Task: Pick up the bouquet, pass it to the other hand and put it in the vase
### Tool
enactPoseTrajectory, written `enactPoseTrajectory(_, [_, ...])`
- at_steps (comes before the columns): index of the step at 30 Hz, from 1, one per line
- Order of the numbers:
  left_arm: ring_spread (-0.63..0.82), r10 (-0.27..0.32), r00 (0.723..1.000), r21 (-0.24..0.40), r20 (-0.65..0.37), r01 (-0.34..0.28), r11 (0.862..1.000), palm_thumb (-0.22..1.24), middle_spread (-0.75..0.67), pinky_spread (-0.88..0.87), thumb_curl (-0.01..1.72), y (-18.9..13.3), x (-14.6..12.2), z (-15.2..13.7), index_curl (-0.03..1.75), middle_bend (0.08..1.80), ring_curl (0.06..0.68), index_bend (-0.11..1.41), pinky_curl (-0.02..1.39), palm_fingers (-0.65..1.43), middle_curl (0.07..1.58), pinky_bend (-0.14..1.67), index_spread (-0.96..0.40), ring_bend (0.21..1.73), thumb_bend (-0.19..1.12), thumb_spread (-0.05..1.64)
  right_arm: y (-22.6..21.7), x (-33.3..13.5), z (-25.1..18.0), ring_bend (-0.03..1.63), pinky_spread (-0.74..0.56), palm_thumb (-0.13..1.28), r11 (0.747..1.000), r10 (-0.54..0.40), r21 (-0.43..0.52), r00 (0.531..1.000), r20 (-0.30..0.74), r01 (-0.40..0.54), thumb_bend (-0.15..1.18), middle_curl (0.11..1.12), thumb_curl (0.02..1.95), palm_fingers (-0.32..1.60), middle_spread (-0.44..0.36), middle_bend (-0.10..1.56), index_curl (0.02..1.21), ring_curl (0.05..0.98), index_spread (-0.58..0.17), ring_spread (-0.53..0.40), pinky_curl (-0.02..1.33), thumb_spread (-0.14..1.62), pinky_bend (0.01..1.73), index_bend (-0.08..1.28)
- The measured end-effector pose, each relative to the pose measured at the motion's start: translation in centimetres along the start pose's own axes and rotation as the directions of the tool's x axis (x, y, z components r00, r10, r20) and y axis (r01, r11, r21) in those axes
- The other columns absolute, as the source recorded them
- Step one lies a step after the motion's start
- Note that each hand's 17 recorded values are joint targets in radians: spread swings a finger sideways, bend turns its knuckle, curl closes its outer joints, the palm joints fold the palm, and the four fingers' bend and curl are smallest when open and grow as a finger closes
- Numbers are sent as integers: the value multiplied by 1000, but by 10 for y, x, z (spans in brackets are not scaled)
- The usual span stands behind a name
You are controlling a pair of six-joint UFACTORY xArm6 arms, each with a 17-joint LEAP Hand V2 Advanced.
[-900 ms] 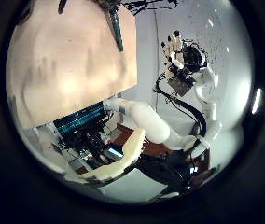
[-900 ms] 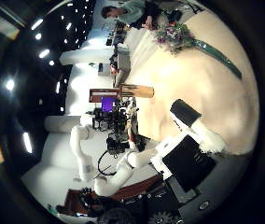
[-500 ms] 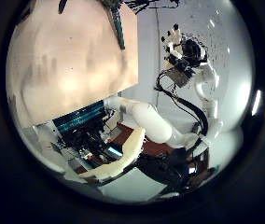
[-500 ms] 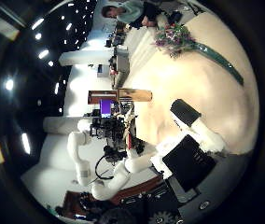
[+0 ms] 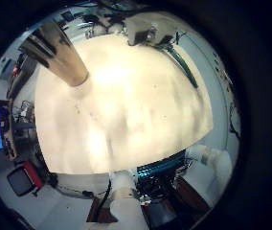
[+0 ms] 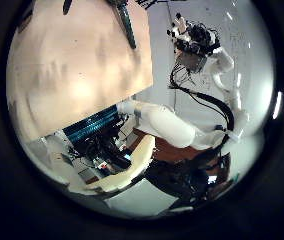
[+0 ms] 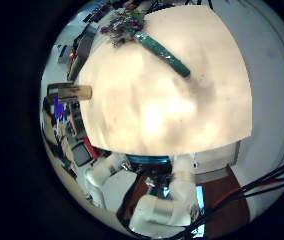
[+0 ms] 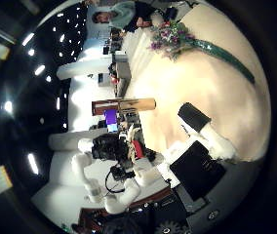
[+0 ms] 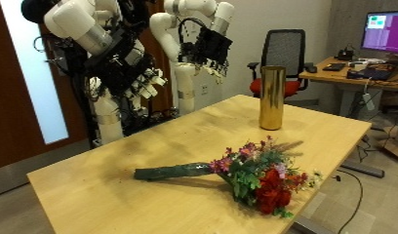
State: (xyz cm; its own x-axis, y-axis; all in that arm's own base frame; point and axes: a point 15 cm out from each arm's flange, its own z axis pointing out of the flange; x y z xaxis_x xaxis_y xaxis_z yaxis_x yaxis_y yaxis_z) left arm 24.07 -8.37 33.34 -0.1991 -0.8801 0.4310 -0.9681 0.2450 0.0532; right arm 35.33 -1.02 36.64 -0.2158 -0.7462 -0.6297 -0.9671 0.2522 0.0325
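Observation:
The bouquet (image 9: pixel 258 177) of red, pink and purple flowers lies flat on the wooden table (image 9: pixel 108 190), its green wrapped stem (image 9: pixel 174 172) pointing toward the arms. A tall brass-coloured vase (image 9: pixel 270 97) stands upright near the table's far edge. My right hand (image 9: pixel 139 76) hangs above the table's back edge, fingers relaxed and holding nothing. My left hand (image 9: pixel 210 44) is higher and farther back, also open and empty. The right palm views show the bouquet (image 7: pixel 142 38) and vase (image 7: pixel 72 91) far off. The left palm view shows the vase (image 5: pixel 64 56) and bouquet (image 5: pixel 160 43).
An office chair (image 9: pixel 288 49) stands behind the vase. A desk with a monitor (image 9: pixel 385 29) is at the far side of the room. The bouquet's flowers lie close to the table's front edge.
Both thumb side palm views have shifted slightly, so both hands have moved a little in the air. The bouquet and vase stay where they were.

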Motion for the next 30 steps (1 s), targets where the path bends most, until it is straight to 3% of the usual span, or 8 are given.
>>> enactPoseTrajectory(16, [630, 31, 999, -8, -5, -31, 999, 309, 549, 623, 312, -12, 4, 4, 341, 181, 209, 179, 309, 45, 254, 346, 241, 507, -34, 855, -52, 45, 50, 410, 303, 844, 995, 98, -19, 994, -46, -99, -22, 340, 503, 208, 137, 209, 253, 252, -195, 189, 314, 1009, 331, 148])
enactPoseTrajectory(18, [631, 38, 999, -9, -6, -38, 999, 309, 542, 623, 312, -12, 6, 5, 341, 182, 208, 179, 310, 45, 254, 346, 238, 505, -34, 855, -58, 54, 59, 409, 298, 836, 994, 108, -23, 993, -55, -110, -26, 350, 500, 214, 122, 242, 253, 251, -225, 186, 311, 1007, 321, 149])
enactPoseTrajectory(20, [636, 42, 999, -10, -9, -42, 999, 309, 540, 623, 312, -12, 8, 5, 341, 181, 209, 179, 310, 46, 253, 345, 240, 506, -34, 855, -63, 62, 68, 387, 296, 830, 993, 115, -26, 991, -70, -117, -26, 363, 497, 246, 144, 295, 262, 242, -182, 185, 301, 1006, 293, 166])
enactPoseTrajectory(22, [634, 41, 999, -10, -12, -41, 999, 309, 540, 623, 312, -12, 9, 5, 340, 184, 207, 177, 309, 49, 255, 346, 240, 505, -34, 855, -68, 68, 75, 440, 295, 827, 992, 122, -26, 989, -78, -124, -23, 347, 493, 179, 141, 234, 245, 257, -223, 184, 317, 1005, 350, 133])
enactPoseTrajectory(26, [643, 47, 999, -15, -16, -47, 999, 309, 542, 623, 312, -11, 11, 7, 341, 183, 206, 177, 308, 52, 256, 342, 239, 499, -34, 855, -78, 76, 88, 460, 294, 821, 992, 124, -15, 988, -94, -126, -24, 354, 487, 161, 138, 258, 241, 260, -206, 183, 320, 1005, 365, 128])
enactPoseTrajectory(30, [643, 44, 999, -21, -18, -44, 999, 309, 544, 623, 312, -10, 10, 8, 341, 183, 207, 178, 309, 51, 256, 340, 236, 499, -34, 855, -84, 87, 101, 465, 286, 823, 990, 138, -24, 985, -104, -141, -22, 354, 485, 172, 133, 271, 245, 256, -272, 182, 315, 1005, 363, 172])
